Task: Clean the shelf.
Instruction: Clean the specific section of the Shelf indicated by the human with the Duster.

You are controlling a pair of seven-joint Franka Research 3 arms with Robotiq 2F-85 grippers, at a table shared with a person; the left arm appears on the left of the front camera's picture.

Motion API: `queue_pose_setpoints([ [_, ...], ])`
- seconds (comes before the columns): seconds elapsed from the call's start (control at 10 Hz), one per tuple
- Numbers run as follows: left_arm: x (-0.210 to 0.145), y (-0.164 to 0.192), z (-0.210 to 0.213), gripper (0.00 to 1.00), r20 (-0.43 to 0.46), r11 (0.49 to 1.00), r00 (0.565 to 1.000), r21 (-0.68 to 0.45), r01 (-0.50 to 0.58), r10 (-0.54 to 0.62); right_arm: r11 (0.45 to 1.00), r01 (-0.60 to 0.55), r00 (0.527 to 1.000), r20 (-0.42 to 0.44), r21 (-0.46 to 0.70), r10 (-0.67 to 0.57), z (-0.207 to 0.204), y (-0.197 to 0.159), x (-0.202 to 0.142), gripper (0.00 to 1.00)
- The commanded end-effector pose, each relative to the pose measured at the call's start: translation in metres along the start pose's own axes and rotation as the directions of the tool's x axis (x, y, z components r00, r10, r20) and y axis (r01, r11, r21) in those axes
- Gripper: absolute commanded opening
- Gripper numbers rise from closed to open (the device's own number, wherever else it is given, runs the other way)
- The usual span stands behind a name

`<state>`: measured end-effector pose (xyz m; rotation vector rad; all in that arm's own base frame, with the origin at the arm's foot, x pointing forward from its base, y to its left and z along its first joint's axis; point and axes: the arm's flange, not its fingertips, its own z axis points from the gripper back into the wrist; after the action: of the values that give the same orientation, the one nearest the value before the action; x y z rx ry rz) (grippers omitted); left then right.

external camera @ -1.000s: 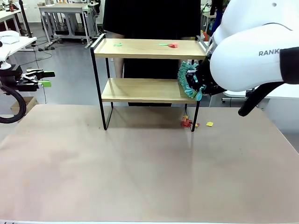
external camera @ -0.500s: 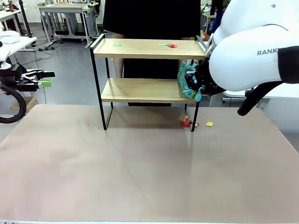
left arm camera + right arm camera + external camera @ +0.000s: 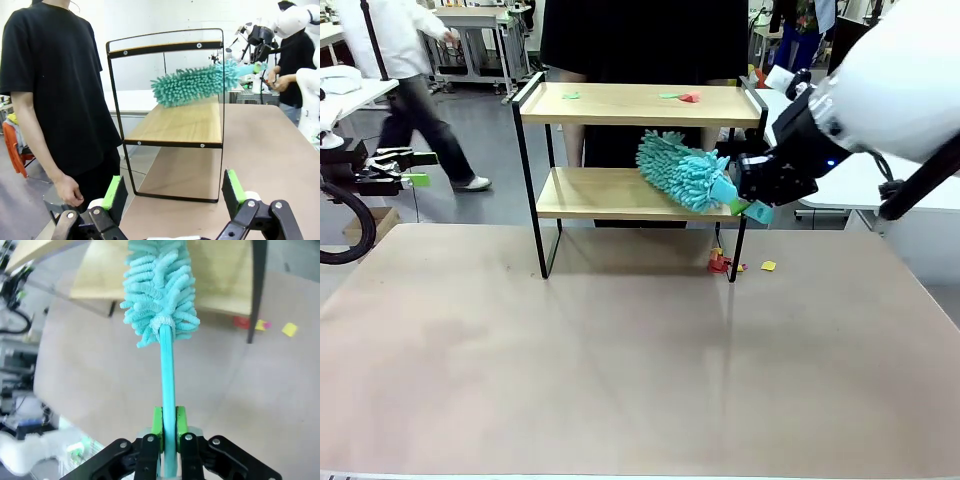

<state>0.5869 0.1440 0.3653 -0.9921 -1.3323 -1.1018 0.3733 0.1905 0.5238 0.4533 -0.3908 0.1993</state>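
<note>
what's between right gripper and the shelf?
The teal duster: its handle is clamped in the right gripper and its head reaches over the lower board of the shelf, seen in the right wrist view.

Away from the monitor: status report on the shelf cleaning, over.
Right gripper shut on teal duster, head between the shelf boards. Left gripper open, aside. Scraps on top board. Person behind.

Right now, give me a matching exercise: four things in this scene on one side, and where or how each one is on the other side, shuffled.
1 duster
2 left gripper
3 yellow scrap
4 green scrap

A on the table, right of the shelf
B open, holding nothing
C on the shelf's top board
D clamped in the right gripper

Pairs: 1-D, 2-B, 3-A, 4-C
</note>
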Motion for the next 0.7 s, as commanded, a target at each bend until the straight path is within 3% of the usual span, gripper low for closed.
queue_pose_setpoints([
  [0.0,0.002,-0.002,0.0,1.0,-0.007,1.0,1.0,-0.005,0.012,-0.012,0.988,-0.095,0.992,-0.074,0.118,0.104,0.017,-0.02,-0.012,0.13],
  [0.2,0.002,-0.002,0.0,1.0,-0.007,1.0,1.0,-0.005,0.012,-0.012,0.957,-0.2,0.964,-0.13,0.21,0.23,0.033,-0.026,-0.022,0.13],
  [0.6,0.002,-0.002,0.0,1.0,-0.007,1.0,1.0,-0.005,0.012,-0.012,0.877,-0.384,0.855,-0.248,0.289,0.456,0.079,-0.036,-0.06,0.13],
])
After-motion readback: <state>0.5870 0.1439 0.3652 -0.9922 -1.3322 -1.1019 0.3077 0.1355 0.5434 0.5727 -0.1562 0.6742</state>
